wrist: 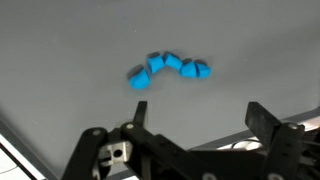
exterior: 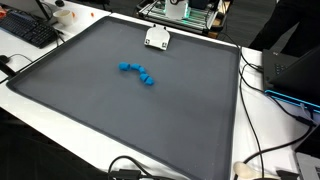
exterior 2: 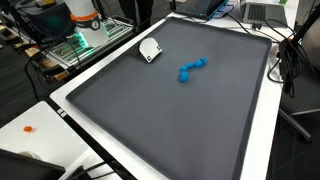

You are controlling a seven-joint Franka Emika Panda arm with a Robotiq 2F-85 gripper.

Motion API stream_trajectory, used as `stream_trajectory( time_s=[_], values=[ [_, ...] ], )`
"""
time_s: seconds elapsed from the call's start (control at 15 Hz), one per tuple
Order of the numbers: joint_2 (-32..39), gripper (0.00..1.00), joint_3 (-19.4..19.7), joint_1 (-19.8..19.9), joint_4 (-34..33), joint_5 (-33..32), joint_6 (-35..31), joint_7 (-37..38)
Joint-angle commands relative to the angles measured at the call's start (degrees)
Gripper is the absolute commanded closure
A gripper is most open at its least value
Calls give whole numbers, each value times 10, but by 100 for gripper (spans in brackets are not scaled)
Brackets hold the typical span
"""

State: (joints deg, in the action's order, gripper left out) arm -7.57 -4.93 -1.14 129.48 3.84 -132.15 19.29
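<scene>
Right now your jaws hang spread wide and empty above the grey tabletop, the blue pieces lying near its middle; descend off-centre and you could knock them askew.

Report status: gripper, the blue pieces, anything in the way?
Gripper open, empty, above the mat. Separate blue pieces lie in a curved row mid-mat, untouched. White object at the mat's edge, well apart from them.

Smooth blue plastic pieces, matt dark grey mat, matt black end effector, smooth white tabletop
</scene>
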Motion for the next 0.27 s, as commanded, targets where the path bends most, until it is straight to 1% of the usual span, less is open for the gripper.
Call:
stream_trajectory(
  time_s=[0.0, 0.2],
  values=[
    [4, 0, 3, -4, -5, 0, 2, -10],
    [7, 0, 4, -4, -7, 0, 1, -18]
  ],
)
